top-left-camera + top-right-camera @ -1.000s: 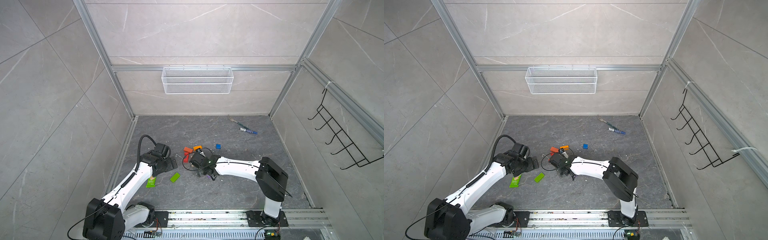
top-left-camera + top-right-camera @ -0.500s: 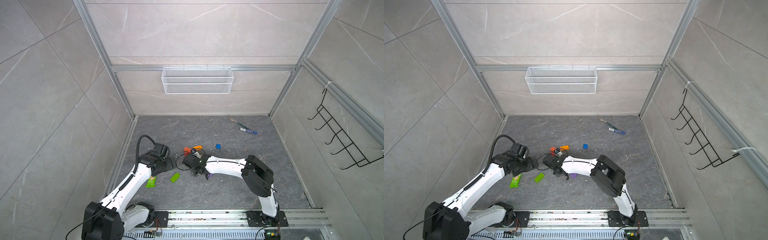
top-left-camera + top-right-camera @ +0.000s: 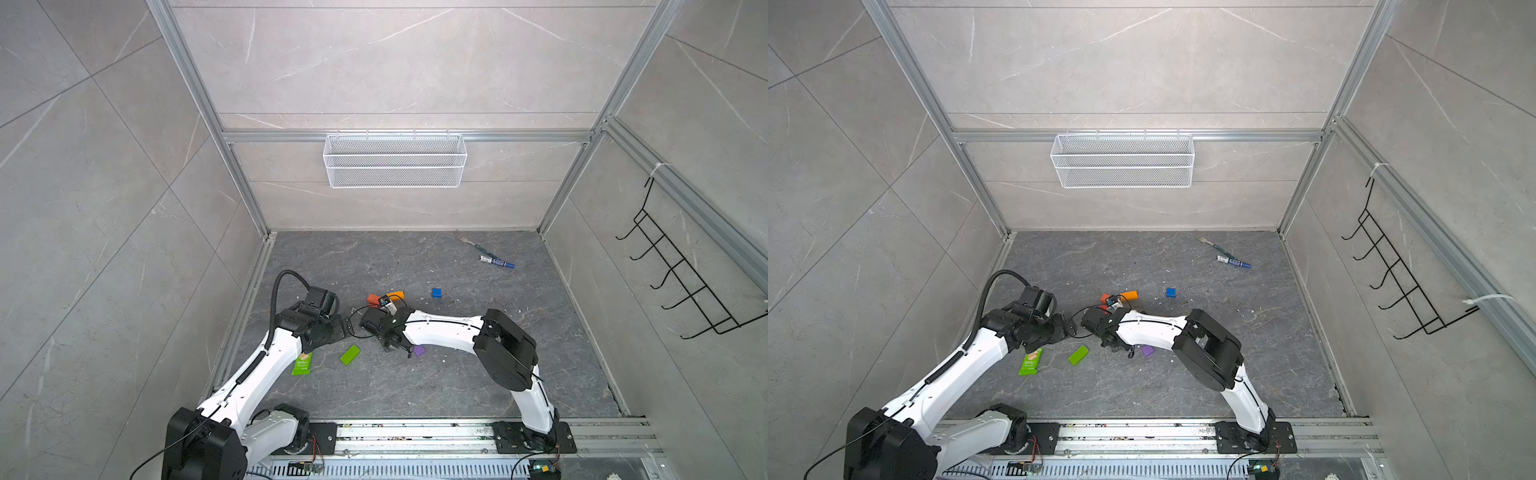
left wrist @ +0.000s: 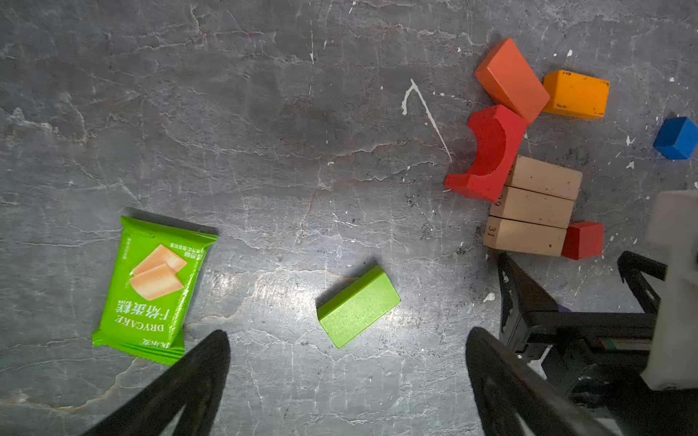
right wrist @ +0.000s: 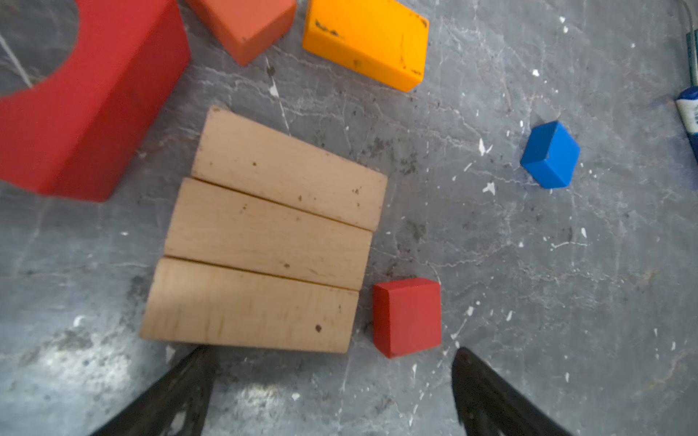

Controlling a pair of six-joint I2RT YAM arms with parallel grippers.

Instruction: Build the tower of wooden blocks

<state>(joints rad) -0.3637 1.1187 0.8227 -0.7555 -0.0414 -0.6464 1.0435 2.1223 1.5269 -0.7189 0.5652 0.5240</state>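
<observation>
No tower is in view. Three tan bars (image 5: 264, 234) lie flat side by side with nothing on them. A red cube (image 5: 408, 317) lies just off their end, and a red arch (image 4: 487, 151), a red-orange bar (image 4: 511, 79) and an orange bar (image 4: 576, 94) lie around them. The blue cube (image 3: 436, 292) sits apart. A green bar (image 3: 349, 355) and a purple cube (image 3: 419, 350) lie nearer the front. My left gripper (image 4: 347, 336) hangs open just above the green bar. My right gripper (image 5: 332, 353) is open and empty, low beside the tan bars and red cube.
A green snack wrapper (image 3: 301, 365) lies beside the left arm. A blue marker (image 3: 496, 262) and a fork (image 3: 467, 241) lie at the back right. A wire basket (image 3: 395, 160) hangs on the back wall, and black hooks (image 3: 681, 282) on the right wall.
The right arm's elbow has swung inward and its gripper has slid a little to the left by the tan bars. The left arm has barely moved.
</observation>
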